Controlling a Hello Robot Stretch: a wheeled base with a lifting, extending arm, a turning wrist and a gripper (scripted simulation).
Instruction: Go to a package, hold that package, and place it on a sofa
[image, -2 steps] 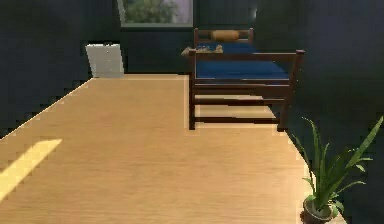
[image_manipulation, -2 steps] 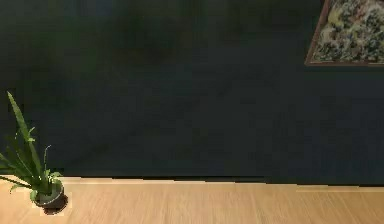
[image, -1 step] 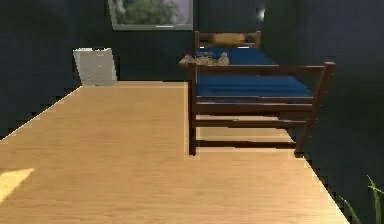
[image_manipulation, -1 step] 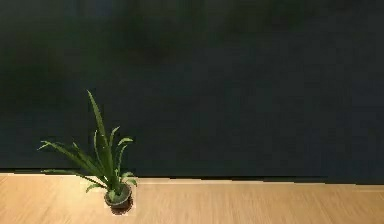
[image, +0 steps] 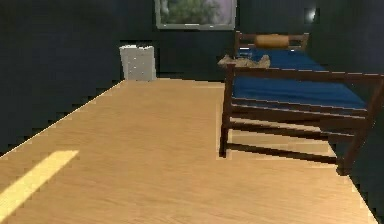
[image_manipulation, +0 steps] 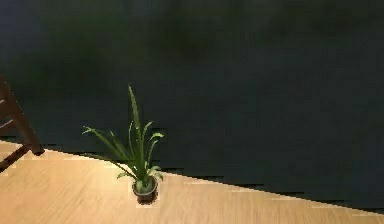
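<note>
Package unsure: tan lump (image: 250, 61) on blue bed (image: 300, 86) | potted plant (image_manipulation: 140, 160) upright | tool state: cannot tell

The room is dim. The walls (image: 60, 50) are nearly black, and the wooden floor (image: 150, 130) carries most of the light, evenly spread. A brighter yellow strip (image: 35, 180) slants across it at the forward view's lower left; where it comes from I cannot tell. The white cabinet (image: 137, 62) stands out pale. Under the bed (image: 300, 85) the floor seems slightly darker. In the arm side view the plant (image_manipulation: 135, 150) shows green against a black side wall (image_manipulation: 250, 80).
</note>
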